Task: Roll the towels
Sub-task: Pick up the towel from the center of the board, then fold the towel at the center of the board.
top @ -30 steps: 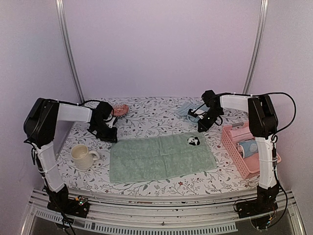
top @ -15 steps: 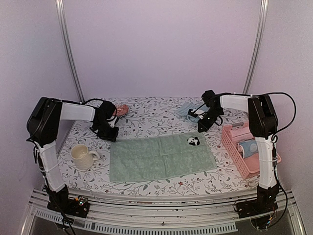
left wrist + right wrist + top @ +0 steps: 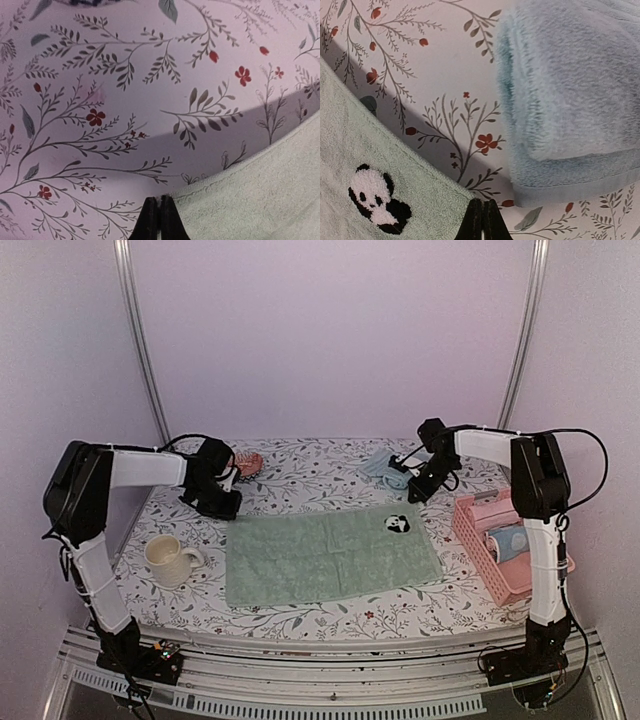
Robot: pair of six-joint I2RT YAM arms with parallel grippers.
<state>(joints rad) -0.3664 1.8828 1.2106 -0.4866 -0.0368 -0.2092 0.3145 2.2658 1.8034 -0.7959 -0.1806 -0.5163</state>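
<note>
Green towel point(image 3: 330, 560) lies flat mid-table, long axis L-R. L gripper point(image 3: 160, 220) is pinched shut on its far-left hem and R gripper point(image 3: 482, 220) on the far-right hem by the panda patch point(image 3: 377, 200). Blue towel point(image 3: 570, 95) sits folded just beyond, nearer my R arm.

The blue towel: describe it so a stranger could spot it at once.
On the table, find the green towel spread flat. Past its far right corner, marked with a panda, lies the blue towel. Unlike the green one, it is folded thick.
</note>
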